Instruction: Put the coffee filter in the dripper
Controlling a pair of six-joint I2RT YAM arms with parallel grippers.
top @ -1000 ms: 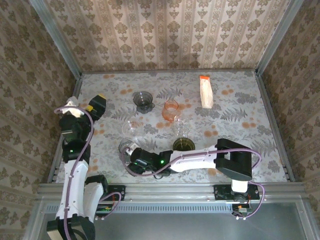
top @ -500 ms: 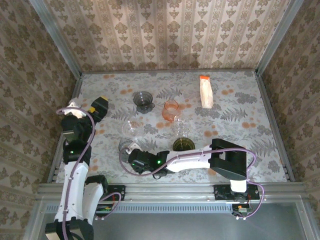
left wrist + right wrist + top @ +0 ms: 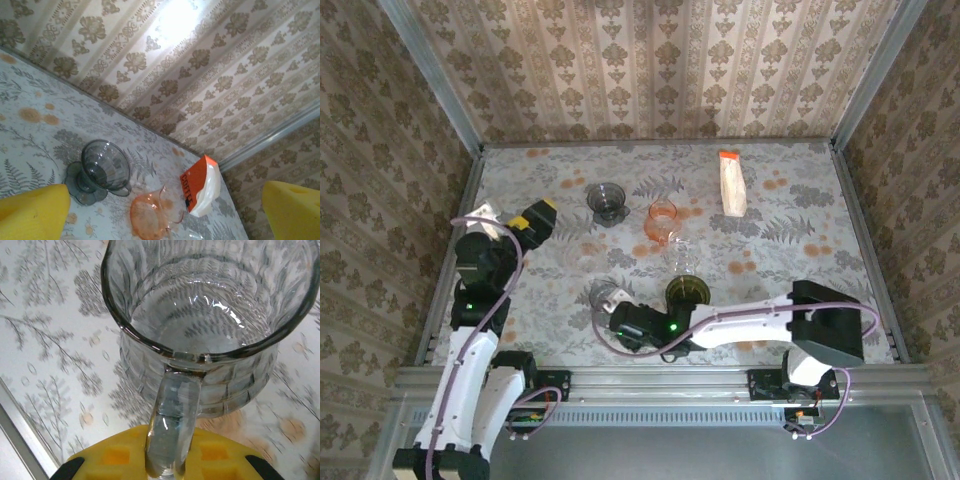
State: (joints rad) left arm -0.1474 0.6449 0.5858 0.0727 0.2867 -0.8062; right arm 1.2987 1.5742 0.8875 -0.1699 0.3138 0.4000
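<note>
While the white pouch with an orange top printed COFFEE [image 3: 731, 184] lies near the far wall, well apart from both arms, the right gripper [image 3: 167, 462] is at the near edge, clamped on the clear ribbed glass dripper [image 3: 200, 340]. Its 2 yellow fingers [image 3: 115, 457] are squeezed together on the dripper's glass handle [image 3: 170, 415], and the bowl stands upright with its mouth open upward. From above, this dripper [image 3: 603, 293] sits left of centre, with the right gripper [image 3: 615, 308] just to its right.

The left gripper [image 3: 535, 218] hangs above the table's left side with its jaws spread wide apart, holding and touching nothing. Its wrist view looks between its yellow fingers [image 3: 32, 210] at a smoky grey glass dripper [image 3: 102, 170], an orange glass cup [image 3: 155, 212] and the pouch [image 3: 202, 185].

A dark olive round vessel [image 3: 687, 290] stands just right of the held dripper. The near metal rail [image 3: 15, 425] runs close in front of it, and bare flowered tabletop [image 3: 535, 290] stretches to its left.
</note>
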